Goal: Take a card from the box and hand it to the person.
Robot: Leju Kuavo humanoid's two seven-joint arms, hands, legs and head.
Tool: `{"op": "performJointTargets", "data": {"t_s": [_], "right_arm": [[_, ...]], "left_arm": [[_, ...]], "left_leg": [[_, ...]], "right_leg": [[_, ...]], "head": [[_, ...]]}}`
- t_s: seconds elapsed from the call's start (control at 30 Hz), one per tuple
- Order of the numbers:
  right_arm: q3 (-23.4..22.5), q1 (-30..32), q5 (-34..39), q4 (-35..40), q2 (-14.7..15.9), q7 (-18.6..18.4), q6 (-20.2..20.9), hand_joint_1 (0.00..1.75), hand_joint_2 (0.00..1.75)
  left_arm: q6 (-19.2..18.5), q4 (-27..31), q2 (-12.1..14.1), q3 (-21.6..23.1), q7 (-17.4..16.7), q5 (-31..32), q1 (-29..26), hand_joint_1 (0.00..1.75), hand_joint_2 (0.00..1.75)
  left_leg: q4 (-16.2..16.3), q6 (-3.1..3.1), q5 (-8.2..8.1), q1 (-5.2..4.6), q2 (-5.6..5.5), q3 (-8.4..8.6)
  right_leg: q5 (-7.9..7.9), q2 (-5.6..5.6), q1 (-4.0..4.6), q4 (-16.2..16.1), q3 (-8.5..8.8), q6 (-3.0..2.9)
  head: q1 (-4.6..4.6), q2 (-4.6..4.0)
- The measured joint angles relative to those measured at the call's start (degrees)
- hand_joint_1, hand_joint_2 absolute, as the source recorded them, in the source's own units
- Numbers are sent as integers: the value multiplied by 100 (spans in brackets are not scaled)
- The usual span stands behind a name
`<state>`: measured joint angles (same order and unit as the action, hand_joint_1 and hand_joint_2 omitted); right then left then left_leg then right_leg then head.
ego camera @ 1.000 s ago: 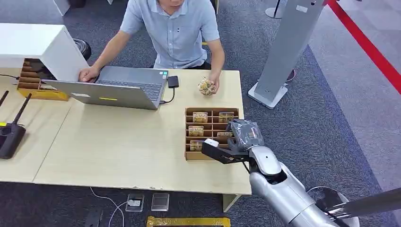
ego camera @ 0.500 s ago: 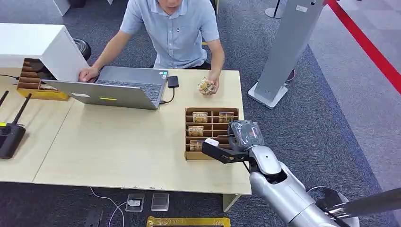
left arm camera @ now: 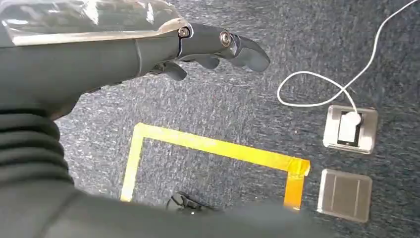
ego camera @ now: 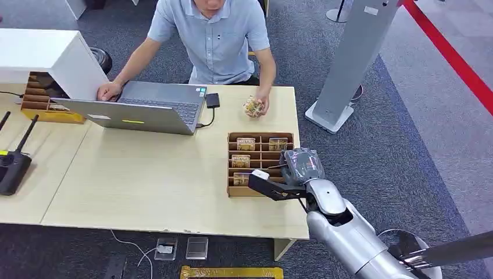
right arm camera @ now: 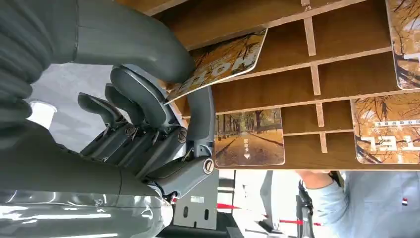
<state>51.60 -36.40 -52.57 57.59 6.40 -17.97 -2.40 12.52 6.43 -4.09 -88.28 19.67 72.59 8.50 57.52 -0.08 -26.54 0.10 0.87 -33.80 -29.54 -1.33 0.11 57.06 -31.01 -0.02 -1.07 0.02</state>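
Note:
The brown slotted card box (ego camera: 260, 138) stands on the table's right side with several autumn-print cards (ego camera: 246, 143) in its compartments. My right hand (ego camera: 289, 174) is at the box's near right corner. In the right wrist view my right hand (right arm camera: 148, 124) pinches one card (right arm camera: 218, 62) between thumb and finger, and the card tilts up out of its slot in the box (right arm camera: 297, 84). Other cards (right arm camera: 250, 136) lie flat in neighbouring slots. My left hand (left arm camera: 208, 44) hangs over the carpet, fingers loosely extended, holding nothing. The person (ego camera: 215, 40) sits at the table's far side.
The person's hand (ego camera: 256, 106) holds a small printed item on the table just beyond the box; their other hand rests on an open laptop (ego camera: 145, 107). A second slotted box (ego camera: 40, 102) and a black radio device (ego camera: 14, 165) are at the left. A grey stand (ego camera: 349, 64) rises right of the table.

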Motion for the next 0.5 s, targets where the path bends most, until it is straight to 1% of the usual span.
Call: {"op": "performJointTargets", "data": {"t_s": [0.33,0.43,0.5], "right_arm": [[-2,-13,57,2,0,-4,2,173,175],[-42,-53,188,37,7,-105,24,173,175],[-90,-115,328,147,46,-247,13,173,175]], "left_arm": [[17,0,0,0,-92,-31,-1,0,175],[28,0,0,0,-107,-46,-2,0,175],[37,0,0,0,-114,-85,-2,0,175]], "left_leg": [[0,0,0,0,0,0],[0,0,0,0,0,0],[0,0,0,0,0,0]], "right_leg": [[0,0,0,0,0,0],[0,0,0,0,0,0],[1,0,0,0,-1,0]], "head": [[0,0],[0,2],[-2,0]]}}
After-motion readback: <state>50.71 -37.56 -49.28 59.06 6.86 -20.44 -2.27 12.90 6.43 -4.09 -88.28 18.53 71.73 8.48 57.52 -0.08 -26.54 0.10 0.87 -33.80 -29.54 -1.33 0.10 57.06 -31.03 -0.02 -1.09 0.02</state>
